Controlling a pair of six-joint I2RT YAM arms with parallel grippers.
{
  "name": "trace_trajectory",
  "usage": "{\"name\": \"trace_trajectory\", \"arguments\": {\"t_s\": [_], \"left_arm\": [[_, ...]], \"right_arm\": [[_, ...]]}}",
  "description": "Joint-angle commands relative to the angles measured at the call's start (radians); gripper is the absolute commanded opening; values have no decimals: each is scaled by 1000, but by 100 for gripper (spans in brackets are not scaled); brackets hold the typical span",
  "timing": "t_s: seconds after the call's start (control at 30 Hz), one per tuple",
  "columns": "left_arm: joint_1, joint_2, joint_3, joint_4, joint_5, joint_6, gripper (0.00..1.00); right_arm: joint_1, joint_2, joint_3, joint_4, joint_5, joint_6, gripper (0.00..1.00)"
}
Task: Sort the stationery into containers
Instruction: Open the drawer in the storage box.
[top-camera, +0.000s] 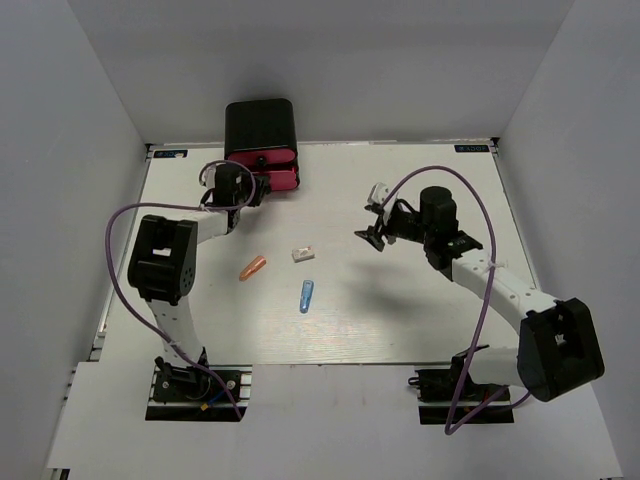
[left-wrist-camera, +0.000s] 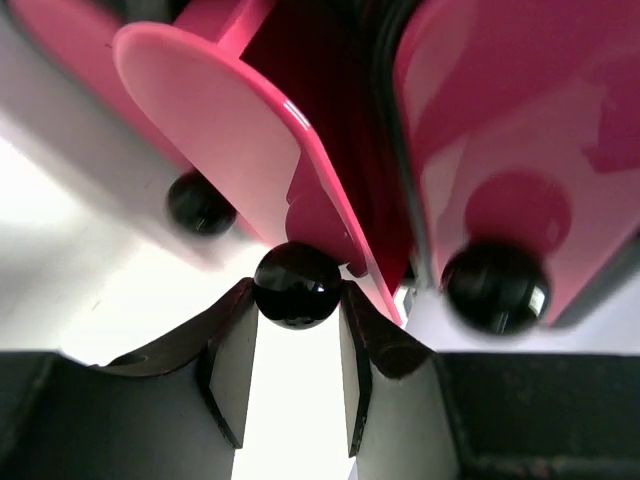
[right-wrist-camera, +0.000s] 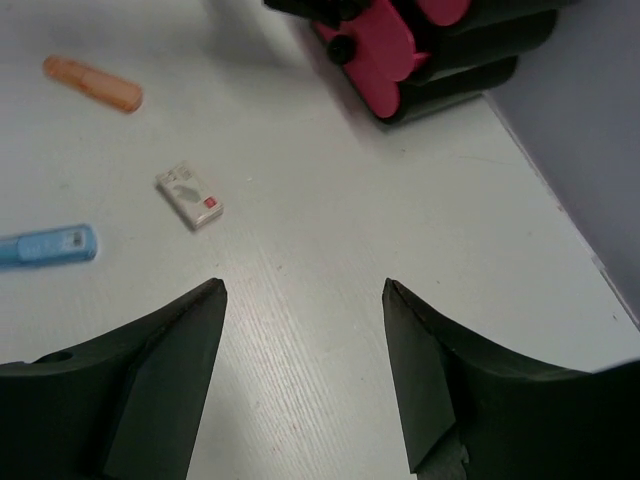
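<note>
The black box (top-camera: 259, 125) with pink drawers (top-camera: 278, 172) stands at the table's far edge. My left gripper (top-camera: 256, 188) is shut on the black knob (left-wrist-camera: 297, 285) of the middle drawer (left-wrist-camera: 220, 130), whose front stands a little out of the box. An orange capsule (top-camera: 253, 267), a small white block (top-camera: 302, 254) and a blue capsule (top-camera: 306, 295) lie mid-table. My right gripper (top-camera: 372, 237) is open and empty above the table, right of them. The right wrist view shows the orange capsule (right-wrist-camera: 92, 83), the white block (right-wrist-camera: 189, 196), the blue capsule (right-wrist-camera: 45, 247) and the drawers (right-wrist-camera: 380, 50).
Two more black knobs (left-wrist-camera: 497, 285) (left-wrist-camera: 200, 203) flank the gripped one. Grey walls enclose the white table (top-camera: 400, 320) at the back and both sides. Purple cables loop beside each arm.
</note>
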Motion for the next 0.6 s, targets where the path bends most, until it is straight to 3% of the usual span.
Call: {"name": "trace_trajectory", "arguments": {"t_s": [0.0, 0.13, 0.23, 0.3, 0.33, 0.4, 0.57], "left_arm": [[1, -106, -90, -22, 13, 91, 13], [-8, -225, -214, -33, 13, 128, 13], [4, -261, -249, -66, 13, 128, 23], [4, -298, -249, -109, 13, 141, 59], [4, -310, -249, -123, 13, 151, 70], [13, -342, -234, -194, 22, 199, 82], [13, -456, -234, -299, 22, 289, 85]], "right_arm": [[0, 35, 12, -142, -160, -202, 71], [9, 93, 44, -268, -315, -409, 72], [18, 186, 133, -400, -376, -512, 75], [36, 274, 193, -446, -384, -557, 78], [50, 313, 225, -446, -378, -560, 80], [69, 370, 297, -419, -362, -554, 81], [139, 534, 466, -474, -326, -575, 80]]}}
